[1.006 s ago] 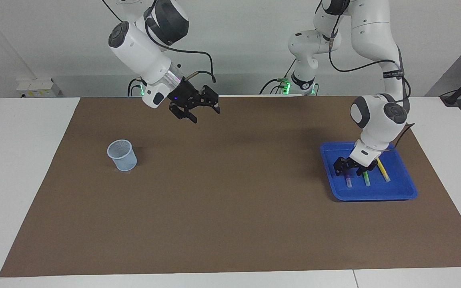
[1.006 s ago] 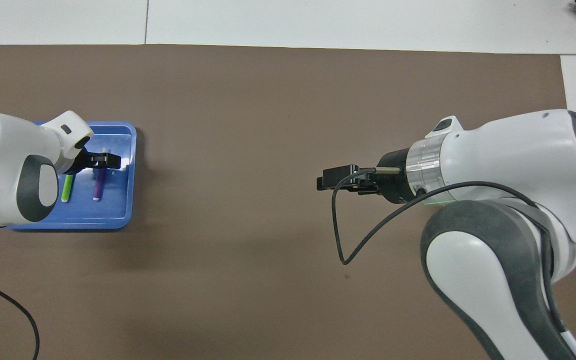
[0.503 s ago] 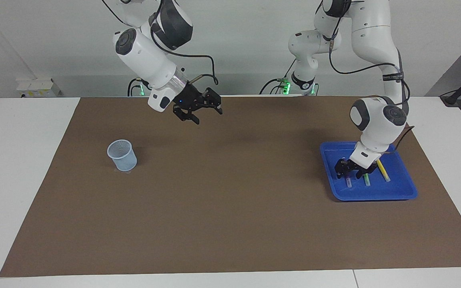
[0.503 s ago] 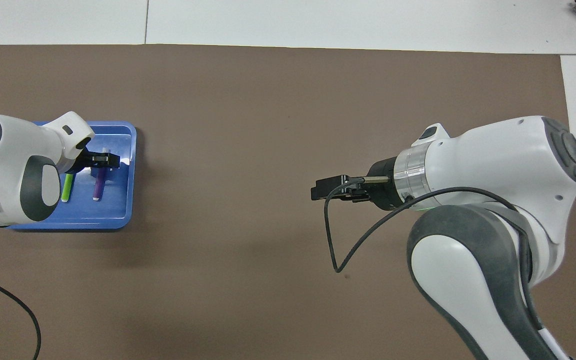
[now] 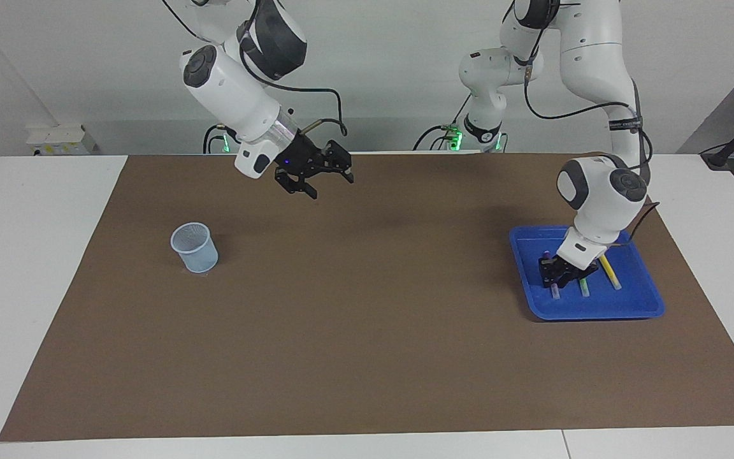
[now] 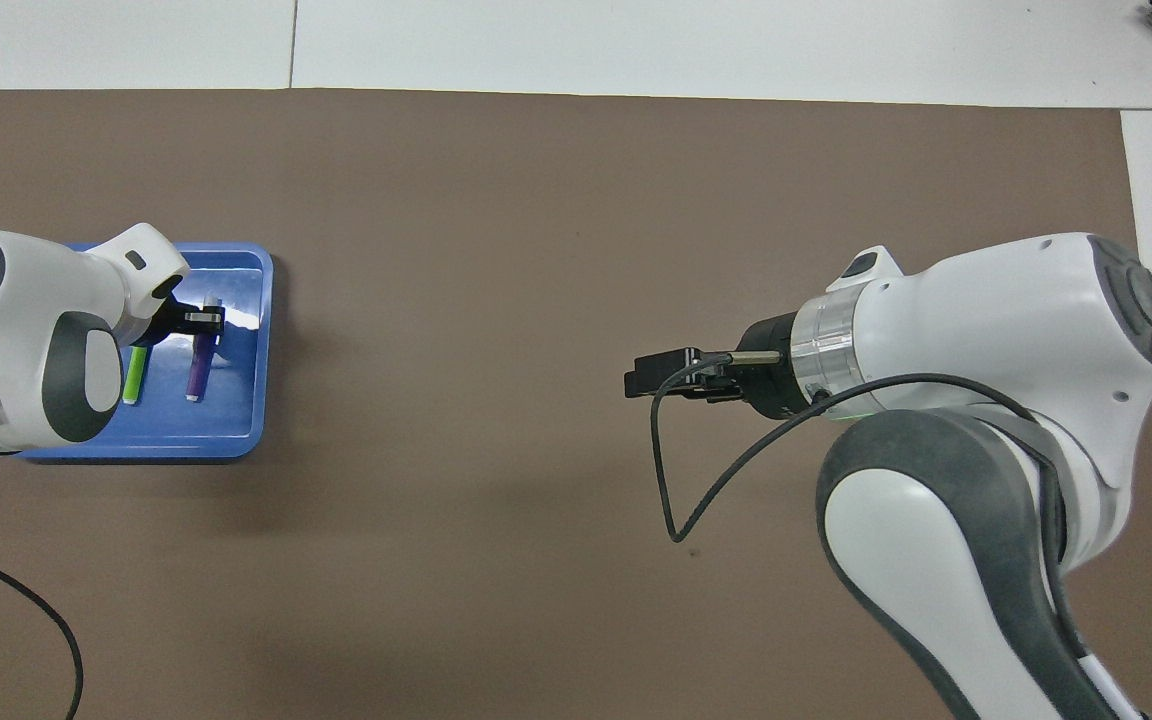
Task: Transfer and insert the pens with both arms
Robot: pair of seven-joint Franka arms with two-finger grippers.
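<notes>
A blue tray [image 5: 596,309] at the left arm's end of the table holds three pens side by side. My left gripper [image 5: 553,275] is down in the tray [image 6: 186,440], fingers closing on the purple pen [image 5: 555,291] at the end nearer the robots. The free end of the purple pen [image 6: 197,377] sticks out from under the left gripper [image 6: 204,320]. The green pen [image 5: 584,288] [image 6: 133,380] and the yellow pen [image 5: 611,273] lie beside it, untouched. My right gripper [image 5: 327,185] [image 6: 636,380] hangs open and empty over the mat's middle.
A pale blue mesh cup [image 5: 195,247] stands upright on the brown mat [image 5: 367,331] toward the right arm's end; the right arm hides it in the overhead view. A black cable [image 6: 671,470] loops down from the right wrist.
The left gripper's fingers are closing in around the purple pen. The right arm swung a little and has settled.
</notes>
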